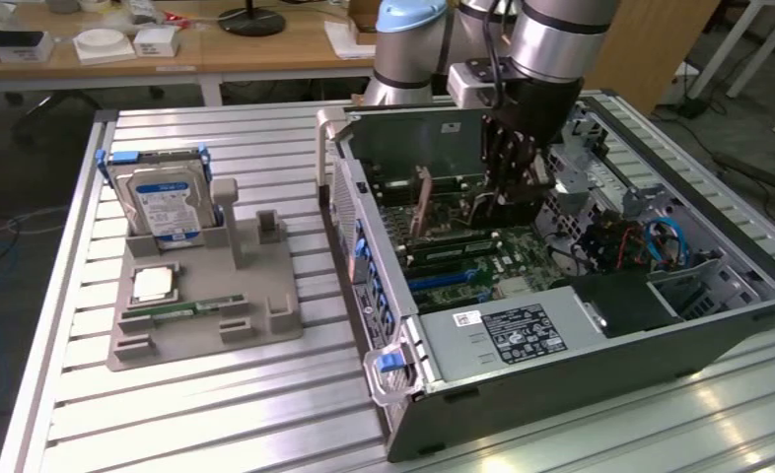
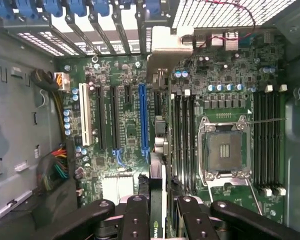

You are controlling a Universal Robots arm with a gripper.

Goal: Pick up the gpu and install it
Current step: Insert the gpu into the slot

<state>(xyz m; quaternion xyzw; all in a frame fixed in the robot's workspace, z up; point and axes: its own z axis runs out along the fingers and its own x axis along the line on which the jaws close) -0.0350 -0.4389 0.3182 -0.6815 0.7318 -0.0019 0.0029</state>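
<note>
Fingers [image 2: 136,215] of the hand [image 2: 160,202] pinch the gpu [image 2: 158,150] edge-on, so it lines up with the motherboard [image 2: 225,100] slots.

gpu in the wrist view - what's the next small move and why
Probably nudge the gpu sideways toward the blue slot before lowering. Held edge-on in the gripper, it seems to hang beside that slot, not over it.

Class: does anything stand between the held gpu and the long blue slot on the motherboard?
Nothing visible does. The gripper holds the gpu edge-on just beside the blue slot, which lies empty along its whole length, with no cable across it.
</note>
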